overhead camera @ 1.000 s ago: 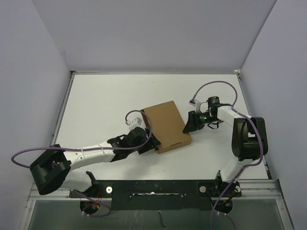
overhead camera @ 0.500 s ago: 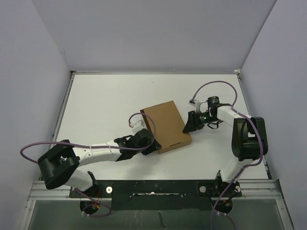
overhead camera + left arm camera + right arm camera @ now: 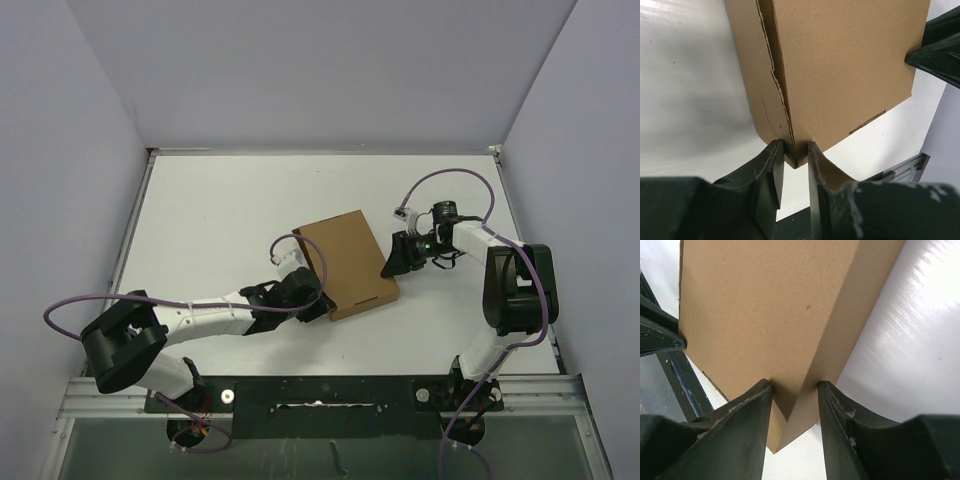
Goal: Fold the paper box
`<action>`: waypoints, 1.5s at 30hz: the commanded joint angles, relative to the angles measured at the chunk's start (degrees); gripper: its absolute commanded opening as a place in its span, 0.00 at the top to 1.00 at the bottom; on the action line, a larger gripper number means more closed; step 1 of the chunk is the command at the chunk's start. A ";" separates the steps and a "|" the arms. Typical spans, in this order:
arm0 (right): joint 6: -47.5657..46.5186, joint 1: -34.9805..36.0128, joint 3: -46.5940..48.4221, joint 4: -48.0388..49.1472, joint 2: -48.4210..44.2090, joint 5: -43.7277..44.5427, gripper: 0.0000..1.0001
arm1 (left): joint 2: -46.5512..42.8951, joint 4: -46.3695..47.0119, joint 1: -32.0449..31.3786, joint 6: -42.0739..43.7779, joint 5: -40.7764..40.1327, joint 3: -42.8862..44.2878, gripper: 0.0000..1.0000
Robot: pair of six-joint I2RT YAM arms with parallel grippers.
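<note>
**A:** Where is the box [image 3: 345, 262]?

**B:** Near the middle of the table [image 3: 210, 210], a little toward its right edge. It lies flat with the lid down.

**A:** Start on the left. What does that arm have?

**B:** The left gripper [image 3: 794, 150] pinches the box corner that points at the table's near edge. Its fingers press the card from both sides.

**A:** What is the risk there?

**B:** The hold is on a thin tip of card only. A pull or twist could crush that corner or slip off it. Just above the fingers a ragged seam [image 3: 781, 95] runs along the lid's left side. I judge a hard tug could tear it or pop the lid up.

**A:** And the right side?

**B:** The right gripper [image 3: 795, 386] straddles the box's right edge. One finger is on the top face and one on the side wall, both touching, so it grips the box. If the arms pull apart or lift unevenly, the box may skew, buckle or slide on the smooth table.

**A:** What does each view add?

**B:** Only the top view gives the box's place and both arms at once, but it hides the fingertips. The left wrist view best shows the ragged seam, plus a small slit [image 3: 867, 121] by the box's lower right edge. Only the right wrist view shows how the right fingers bracket the fold, and that the card there is unmarked.
</note>
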 commanded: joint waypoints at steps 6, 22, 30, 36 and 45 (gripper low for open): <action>-3.40 1.22 -0.12 1.41 2.10 8.25 0.60 | -7.88 1.61 3.57 10.15 0.20 0.10 0.37; -3.48 1.26 -0.11 1.42 2.09 8.47 0.60 | 2.45 4.89 38.02 30.03 26.06 10.77 0.29; -3.66 1.35 -0.05 1.39 2.24 8.73 0.61 | 17.23 1.37 37.38 32.07 27.35 23.28 0.32; -3.66 1.35 -0.04 1.41 2.44 8.78 0.61 | 21.54 -3.13 36.62 32.83 25.10 27.17 0.35; -3.81 1.52 0.05 1.32 2.61 8.87 0.61 | 26.12 -3.95 34.97 32.47 24.24 30.32 0.43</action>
